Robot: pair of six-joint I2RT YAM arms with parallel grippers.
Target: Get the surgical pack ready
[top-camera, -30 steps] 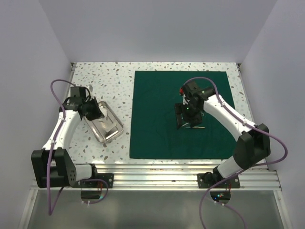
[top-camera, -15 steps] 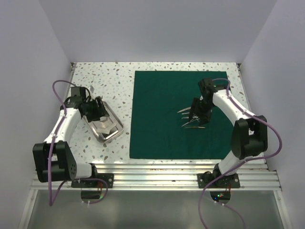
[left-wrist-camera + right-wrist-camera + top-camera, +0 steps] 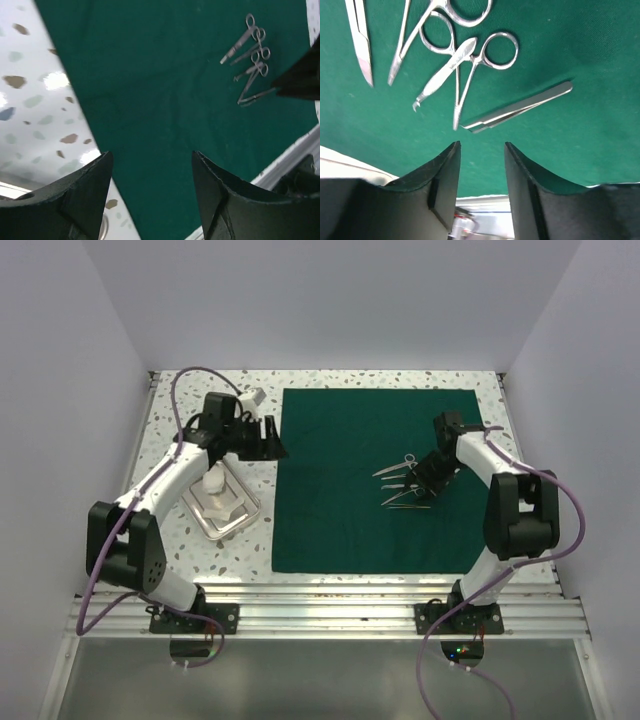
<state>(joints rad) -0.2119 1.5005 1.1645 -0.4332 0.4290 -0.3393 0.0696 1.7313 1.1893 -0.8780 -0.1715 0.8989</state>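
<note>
The dark green drape (image 3: 340, 510) lies spread flat on the speckled table. Several steel instruments (image 3: 402, 483) lie side by side on its right half; the right wrist view shows ring-handled scissors and forceps (image 3: 454, 55) and tweezers (image 3: 520, 107). My right gripper (image 3: 432, 476) hovers low over their right ends, jaws (image 3: 482, 145) open a little with nothing between. My left gripper (image 3: 271, 443) is open and empty over the drape's left edge (image 3: 151, 155). The instruments (image 3: 250, 55) show far off in its view. The small metal tray (image 3: 240, 515) holds a white gauze pad (image 3: 213, 485).
The tray sits on the bare table left of the drape, below my left forearm. White walls close in the table on three sides. An aluminium rail (image 3: 330, 595) runs along the near edge.
My left gripper opened, left the tray and swung back and right to the drape's left edge. My right gripper sank lower over the instruments, and its jaws narrowed.
</note>
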